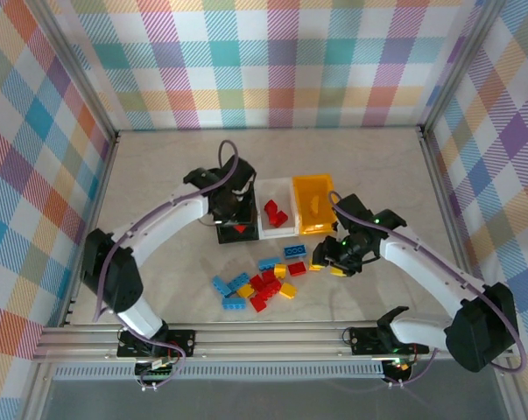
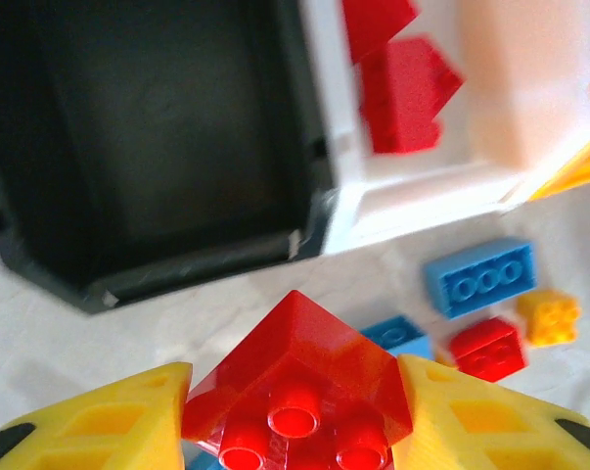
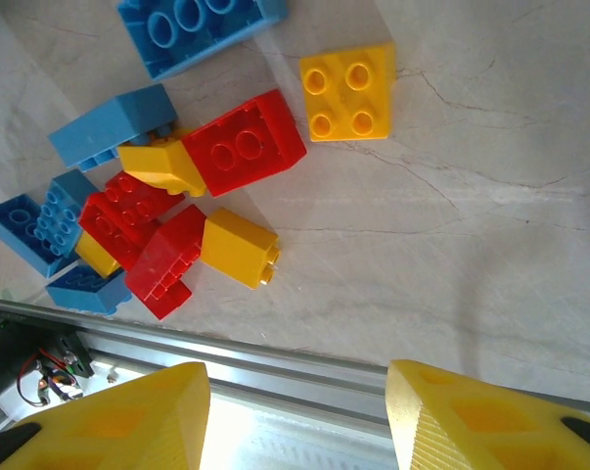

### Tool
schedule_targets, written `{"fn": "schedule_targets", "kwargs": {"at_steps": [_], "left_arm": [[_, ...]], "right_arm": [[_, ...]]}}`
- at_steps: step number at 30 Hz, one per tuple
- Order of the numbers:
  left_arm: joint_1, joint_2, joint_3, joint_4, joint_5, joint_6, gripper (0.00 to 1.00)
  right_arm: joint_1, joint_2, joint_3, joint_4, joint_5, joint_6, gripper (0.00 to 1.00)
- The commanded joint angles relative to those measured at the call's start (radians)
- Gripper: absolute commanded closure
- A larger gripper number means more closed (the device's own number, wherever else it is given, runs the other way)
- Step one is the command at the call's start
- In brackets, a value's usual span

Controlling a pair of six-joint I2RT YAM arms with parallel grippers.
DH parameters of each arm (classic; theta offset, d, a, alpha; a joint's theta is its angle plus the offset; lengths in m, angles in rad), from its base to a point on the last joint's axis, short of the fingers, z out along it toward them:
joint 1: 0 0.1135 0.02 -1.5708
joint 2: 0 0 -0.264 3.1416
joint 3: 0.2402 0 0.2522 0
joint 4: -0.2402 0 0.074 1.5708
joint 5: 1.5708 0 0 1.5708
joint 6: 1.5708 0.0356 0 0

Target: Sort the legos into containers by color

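Loose legos [image 1: 259, 282] are lying in a mixed red, blue and yellow cluster on the pale worktop [image 1: 158, 175], low centre of the top view. In the right wrist view the cluster is sitting upper left. A yellow four-stud brick [image 3: 348, 93] is lying a little apart to its right, and a long blue brick [image 3: 197, 24] is running off the top edge.

Right fingers [image 3: 128, 421] are standing apart with nothing between them; bare worktop and a metal rail [image 3: 275, 362] are showing through the gap. In the top view they are hovering just right of the cluster, below the yellow-orange bin [image 1: 314, 210].

Left fingers [image 2: 109, 421] are clamping a red brick [image 2: 295, 377], studs facing the camera. In the top view the brick is showing over the near end of the black bin [image 2: 158, 147]; cannot tell whether it is touching the bin.

Farther back, the three bins are standing side by side in a row: black at left, white bin [image 1: 277, 233] in the middle, yellow-orange at right. Two red bricks [image 2: 402, 78] are lying in the white bin.
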Motion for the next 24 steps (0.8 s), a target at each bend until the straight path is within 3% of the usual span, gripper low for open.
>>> {"fn": "schedule_targets", "kwargs": {"at_steps": [1, 13, 17, 24], "left_arm": [[-0.015, 0.145, 0.135, -0.026, 0.04, 0.012, 0.51], [-0.016, 0.647, 0.724, -0.184, 0.061, 0.102, 0.49], [-0.015, 0.72, 0.828, -0.228, 0.066, 0.113, 0.45], [-0.01, 0.734, 0.852, -0.229, 0.071, 0.113, 0.34]], "right_arm": [[0.004, -0.036, 0.04, -0.064, 0.019, -0.015, 0.49], [-0.007, -0.073, 0.048, -0.112, 0.041, -0.031, 0.49], [-0.019, -0.062, 0.047, -0.114, 0.04, -0.047, 0.48], [-0.041, -0.031, 0.057, -0.109, 0.026, -0.075, 0.49]]}}
